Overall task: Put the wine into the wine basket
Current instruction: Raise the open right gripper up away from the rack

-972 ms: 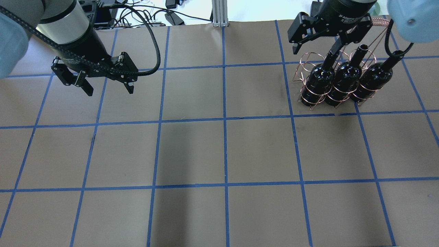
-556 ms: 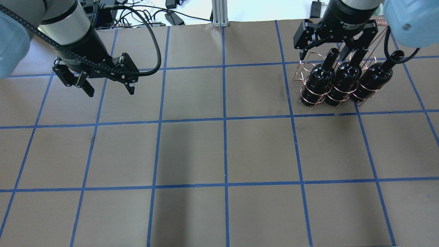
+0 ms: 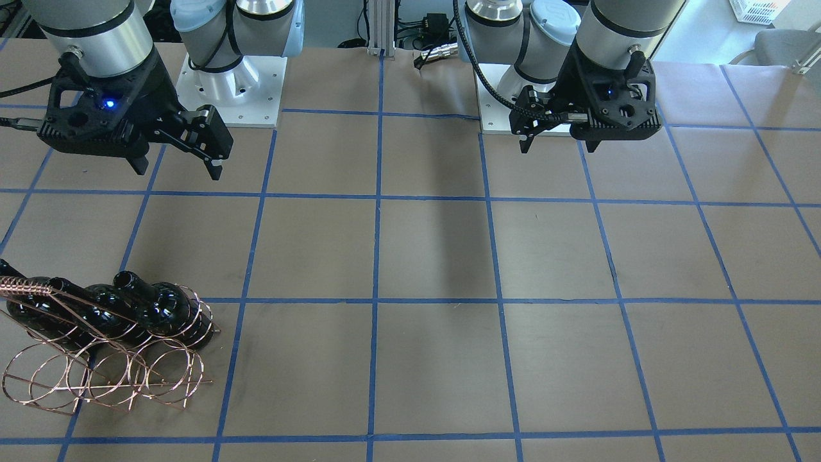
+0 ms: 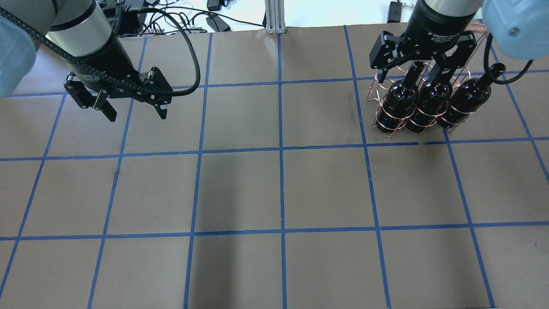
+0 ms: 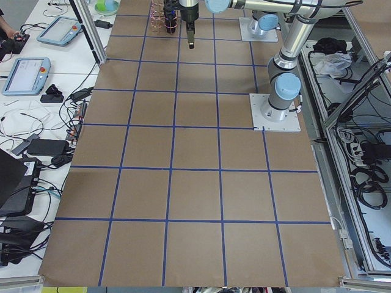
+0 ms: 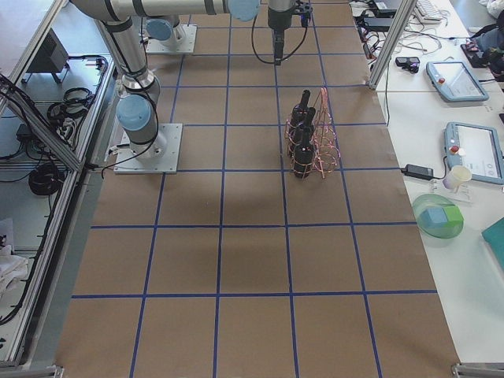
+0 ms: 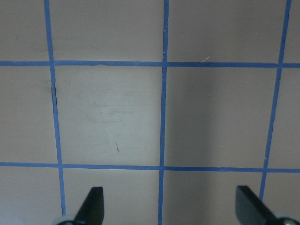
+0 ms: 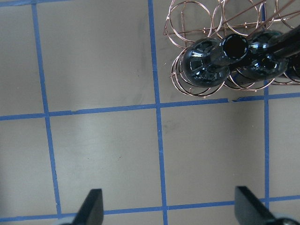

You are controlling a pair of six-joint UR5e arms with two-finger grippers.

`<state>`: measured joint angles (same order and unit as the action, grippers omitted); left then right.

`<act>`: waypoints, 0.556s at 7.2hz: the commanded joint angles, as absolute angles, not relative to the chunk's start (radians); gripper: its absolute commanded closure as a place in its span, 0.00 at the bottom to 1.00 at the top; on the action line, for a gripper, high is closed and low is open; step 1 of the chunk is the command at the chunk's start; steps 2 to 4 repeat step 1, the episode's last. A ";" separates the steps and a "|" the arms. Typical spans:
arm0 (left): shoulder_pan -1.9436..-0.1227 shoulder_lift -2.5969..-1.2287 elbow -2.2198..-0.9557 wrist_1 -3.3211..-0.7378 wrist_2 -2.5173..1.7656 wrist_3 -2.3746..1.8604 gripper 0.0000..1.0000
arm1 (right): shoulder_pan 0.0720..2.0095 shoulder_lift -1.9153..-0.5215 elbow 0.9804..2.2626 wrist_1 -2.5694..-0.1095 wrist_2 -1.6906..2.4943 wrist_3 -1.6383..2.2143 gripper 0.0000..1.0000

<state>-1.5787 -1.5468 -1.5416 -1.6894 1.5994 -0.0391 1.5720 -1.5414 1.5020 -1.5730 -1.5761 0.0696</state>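
Three wine bottles (image 4: 429, 103) stand, seemingly upright, in the wine basket (image 3: 102, 384), robot side.

Wine basket (image 3: 109, 380): a copper thin-wire rack of circular rings in two rows, with a twisted wire handle (image 3: 24, 287) rising over it. It stands on the table's far part, on the robot's right side. Three dark, glossy, unlabelled wine bottles stand upright, side by side, in the row nearer the robot's base: inner bottle (image 4: 396, 101), middle bottle (image 4: 430, 99), outer bottle (image 4: 465, 98). Each has a long narrow neck and an open, lipped mouth (image 8: 233, 47).
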 commanded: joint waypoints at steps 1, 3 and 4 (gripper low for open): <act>-1.583 -1.546 -1.542 -1.689 1.597 -0.040 0.00 | 1.572 -1.543 1.502 -1.568 -1.574 0.069 0.00; -1.583 -1.546 -1.542 -1.689 1.597 -0.040 0.00 | 1.572 -1.543 1.502 -1.568 -1.574 0.069 0.00; -1.583 -1.546 -1.542 -1.689 1.597 -0.040 0.00 | 1.572 -1.543 1.502 -1.568 -1.574 0.069 0.00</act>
